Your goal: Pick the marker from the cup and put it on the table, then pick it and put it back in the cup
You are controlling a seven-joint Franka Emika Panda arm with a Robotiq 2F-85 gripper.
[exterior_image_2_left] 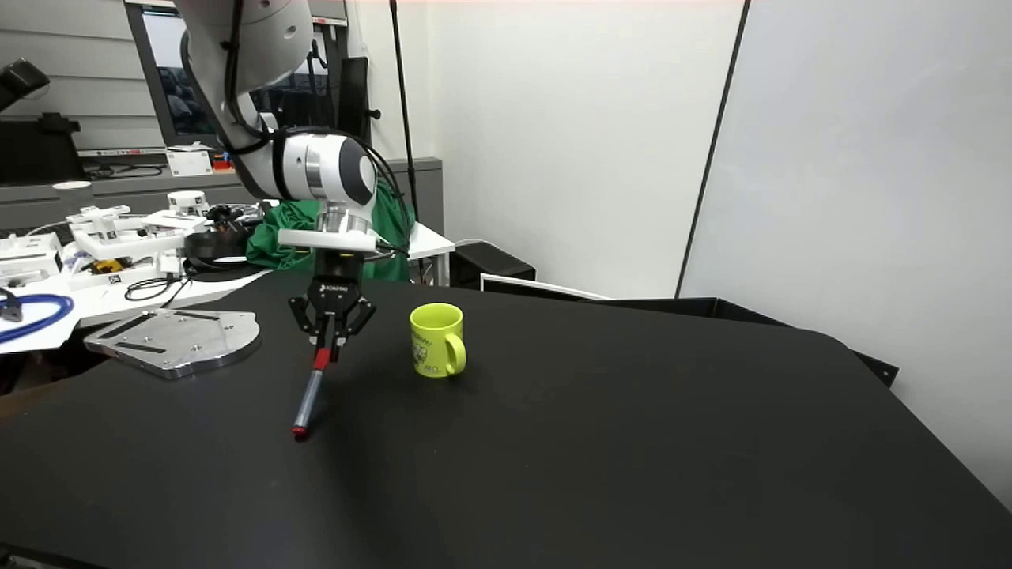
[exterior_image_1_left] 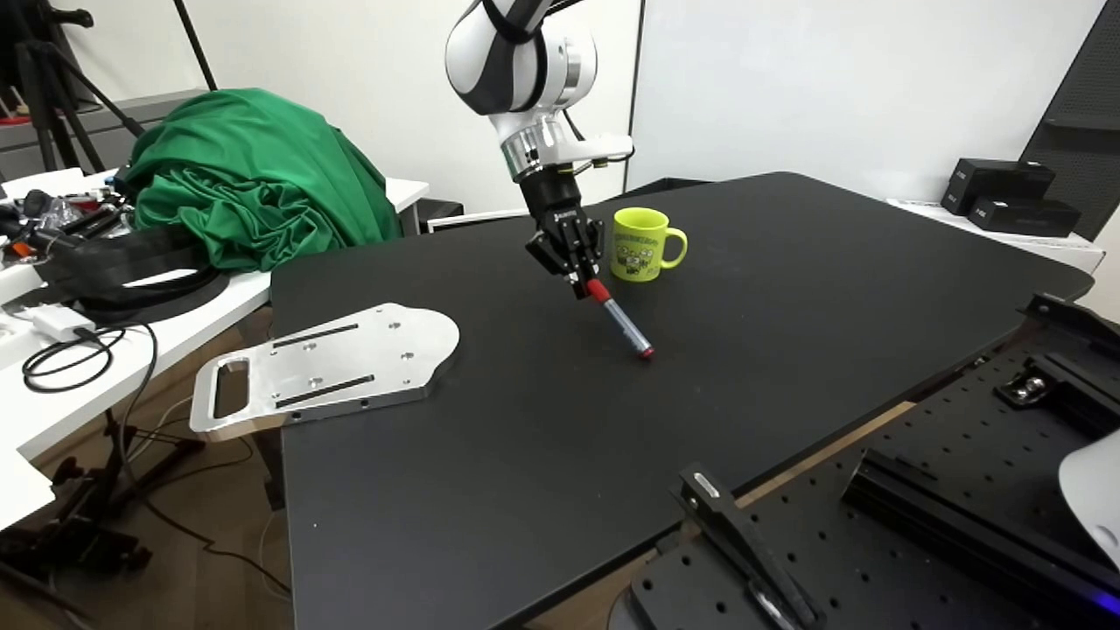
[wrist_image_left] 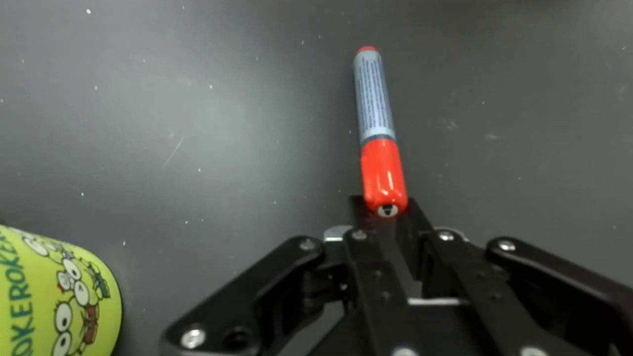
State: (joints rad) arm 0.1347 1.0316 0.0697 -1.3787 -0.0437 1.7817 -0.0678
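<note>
The marker [exterior_image_1_left: 625, 324], with a grey-blue body and red cap, slants down from my gripper [exterior_image_1_left: 584, 282]. It also shows in an exterior view [exterior_image_2_left: 309, 397] and in the wrist view [wrist_image_left: 376, 106]. My gripper's fingers [exterior_image_2_left: 326, 352] are shut on the red cap end. The marker's far red tip points down and away, close to the black table [exterior_image_1_left: 770, 350]; I cannot tell if it touches. The yellow-green cup [exterior_image_1_left: 637, 249] stands upright on the table beside the gripper, also in an exterior view [exterior_image_2_left: 433, 340]. In the wrist view the cup [wrist_image_left: 59, 301] is partly cut off at lower left.
A silver metal plate [exterior_image_1_left: 337, 359] lies at the table's edge and also shows in an exterior view [exterior_image_2_left: 178, 340]. A cluttered white table with a green cloth [exterior_image_1_left: 254, 175] stands beyond it. Black perforated panels with rails [exterior_image_1_left: 840, 525] adjoin the near edge.
</note>
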